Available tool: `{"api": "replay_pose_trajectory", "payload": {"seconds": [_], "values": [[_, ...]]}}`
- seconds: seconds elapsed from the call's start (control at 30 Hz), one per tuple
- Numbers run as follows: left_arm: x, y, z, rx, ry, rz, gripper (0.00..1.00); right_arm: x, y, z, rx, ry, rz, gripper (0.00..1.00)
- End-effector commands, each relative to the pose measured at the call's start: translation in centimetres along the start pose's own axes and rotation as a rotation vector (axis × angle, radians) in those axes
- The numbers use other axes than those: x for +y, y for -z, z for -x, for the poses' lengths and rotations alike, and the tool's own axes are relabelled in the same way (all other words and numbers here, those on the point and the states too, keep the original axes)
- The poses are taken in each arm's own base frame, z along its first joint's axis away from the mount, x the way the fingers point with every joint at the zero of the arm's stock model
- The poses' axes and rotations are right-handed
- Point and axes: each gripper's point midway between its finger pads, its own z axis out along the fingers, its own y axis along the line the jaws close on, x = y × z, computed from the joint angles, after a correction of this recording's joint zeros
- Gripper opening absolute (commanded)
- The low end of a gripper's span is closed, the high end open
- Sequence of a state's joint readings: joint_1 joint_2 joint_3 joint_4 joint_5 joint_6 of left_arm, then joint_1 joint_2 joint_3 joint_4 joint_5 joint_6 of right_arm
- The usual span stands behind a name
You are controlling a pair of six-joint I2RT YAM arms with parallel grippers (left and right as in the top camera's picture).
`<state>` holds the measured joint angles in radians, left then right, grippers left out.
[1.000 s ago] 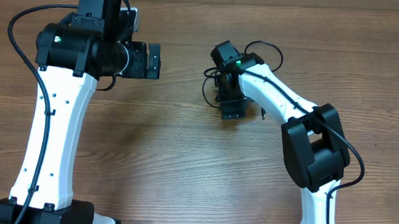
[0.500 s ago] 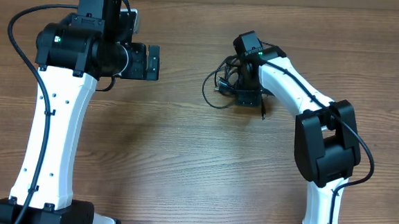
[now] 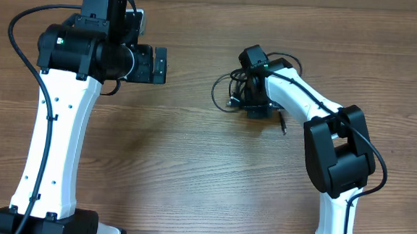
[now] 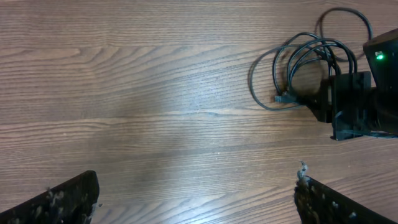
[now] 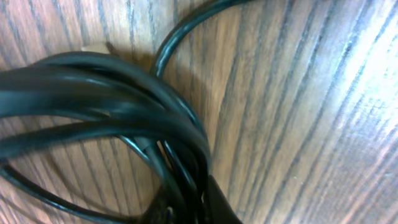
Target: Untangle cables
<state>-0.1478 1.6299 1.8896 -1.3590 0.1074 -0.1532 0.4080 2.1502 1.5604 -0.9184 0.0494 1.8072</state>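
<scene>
- The thin black rubbery cables (image 3: 227,89) lie in round loops on the brown wooden table (image 3: 176,166). They are in the far part, a little right of the middle.
- The blocky black right gripper (image 3: 257,107) sits on the right side of the bunch and hides that part. Its jaws are nearly shut.
- In the right wrist view the cables are very close, smooth and shiny. They are partly blurred and cut off at the edges.
- One small plug (image 4: 281,98) shows at the near left of the loops.
- The black left gripper (image 3: 157,64) hangs to the left, well apart from the cables. Its jaws are spread wide.
- Only the tips of its dark, scuffed fingers (image 4: 71,199) show, cut off at the bottom.
</scene>
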Motion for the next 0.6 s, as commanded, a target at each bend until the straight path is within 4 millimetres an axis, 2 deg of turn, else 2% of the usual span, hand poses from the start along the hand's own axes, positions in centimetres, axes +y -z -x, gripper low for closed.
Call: {"api": "replay_pose_trajectory", "payload": {"seconds": [0.0, 0.1, 0.13, 0.2, 0.33, 0.4, 0.47, 0.57], "values": [[0.1, 0.9, 0.5, -0.039, -0.020, 0.006, 1.00, -0.5, -0.3, -1.1, 0.059, 0.145, -0.011, 0.04], [0.1, 0.9, 0.8, -0.054, -0.021, 0.004, 1.00, 1.2, 1.9, -2.0, 0.098, 0.228, 0.054, 0.04], [0.1, 0.9, 1.0, -0.061, -0.022, 0.003, 1.00, 3.0, 4.5, -2.5, 0.107, 0.306, 0.133, 0.04], [0.0, 0.9, 1.2, -0.067, -0.023, 0.003, 1.00, 4.7, 7.7, -3.0, 0.114, 0.377, 0.223, 0.04], [0.0, 0.7, 1.5, -0.076, -0.024, 0.002, 1.00, 7.8, 16.0, -3.9, 0.102, 0.567, 0.448, 0.04], [0.0, 0.5, 1.5, -0.072, -0.023, 0.002, 1.00, 8.6, 20.5, -4.3, 0.079, 0.710, 0.563, 0.04], [0.1, 0.2, 1.6, -0.065, -0.023, 0.003, 1.00, 8.6, 23.7, -4.4, 0.028, 0.850, 0.637, 0.04], [-0.8, -0.7, 2.2, -0.069, -0.034, -0.045, 1.00, 7.5, 26.0, -4.1, -0.066, 1.080, 0.671, 0.04]]}}
